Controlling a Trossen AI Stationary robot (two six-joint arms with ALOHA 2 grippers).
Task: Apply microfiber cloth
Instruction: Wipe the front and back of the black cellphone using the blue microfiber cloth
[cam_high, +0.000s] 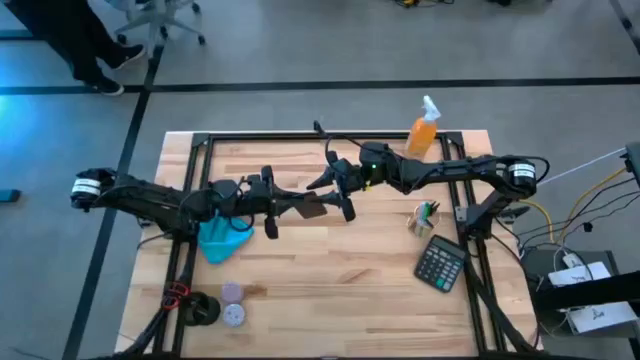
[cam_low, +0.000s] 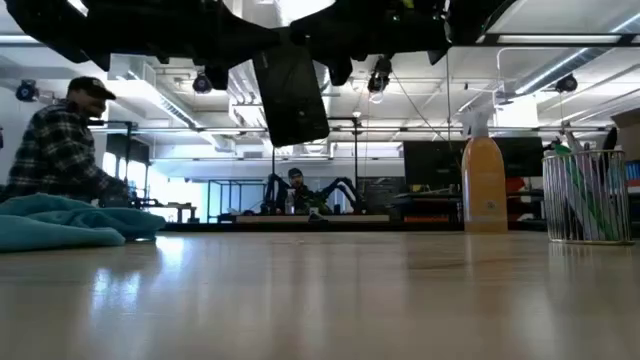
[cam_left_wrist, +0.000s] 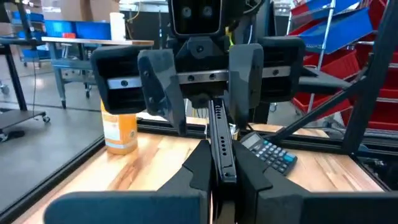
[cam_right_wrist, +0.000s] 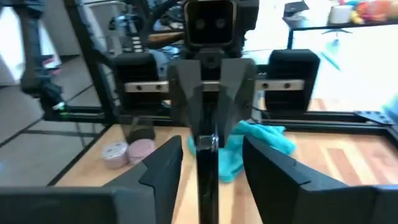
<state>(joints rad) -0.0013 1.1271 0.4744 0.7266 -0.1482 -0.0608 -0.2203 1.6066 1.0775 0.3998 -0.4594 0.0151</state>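
The black phone (cam_high: 312, 207) hangs in the air over the table's middle, and my left gripper (cam_high: 290, 205) is shut on it. In the left wrist view the phone shows edge-on (cam_left_wrist: 221, 143). My right gripper (cam_high: 340, 192) faces it from the right and is open. Its fingers (cam_right_wrist: 163, 167) stand on either side of the phone's other end (cam_right_wrist: 207, 177), with a gap on each side. The turquoise microfiber cloth (cam_high: 222, 238) lies crumpled on the table under my left arm, at the left in the low view (cam_low: 70, 225). My left gripper pinches the phone's left end (cam_right_wrist: 208, 127) between its two fingers, one on each flat face. The fingers reach in roughly level from the table's left, along the phone. The phone (cam_low: 290, 95) is lifted well clear of the table and tilted.
An orange spray bottle (cam_high: 424, 130) stands at the far right. A mesh pen cup (cam_high: 422, 218) and a calculator (cam_high: 441, 262) are on the right. Two round pads (cam_high: 233, 303) and a dark roll (cam_high: 203, 310) lie at the near left. People sit beyond the table.
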